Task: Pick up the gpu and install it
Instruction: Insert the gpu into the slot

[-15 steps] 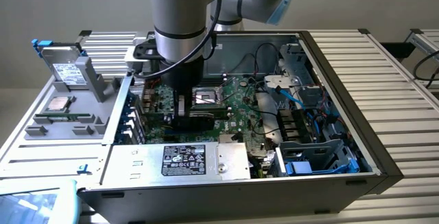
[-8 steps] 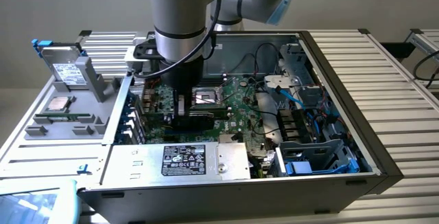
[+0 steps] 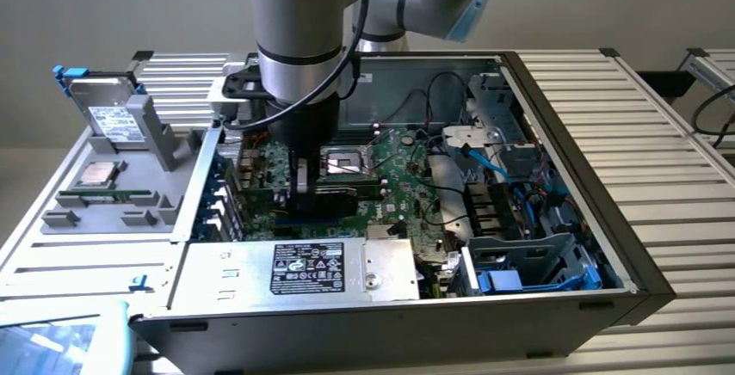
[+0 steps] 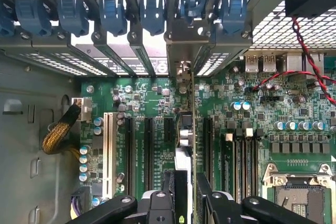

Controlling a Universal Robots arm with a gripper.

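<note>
Because the card has to enter its slot edge-first, the gripper (image 4: 189, 178) is clamping the gpu (image 4: 187, 129) upright between partly closed jaws — its bracket end pointing at the rear slot covers (image 4: 121, 59), its lower edge hanging over the motherboard (image 4: 152, 103).

I see a green motherboard (image 4: 152, 100) with black slots (image 4: 148, 148) and one white slot (image 4: 108, 145), blue latches (image 4: 113, 14), twisted red-and-black wires (image 4: 310, 51), a black gripper (image 4: 188, 183), the gpu (image 4: 192, 119) showing a green edge, and a grey arm (image 3: 296, 22) with pale-blue caps.
</note>
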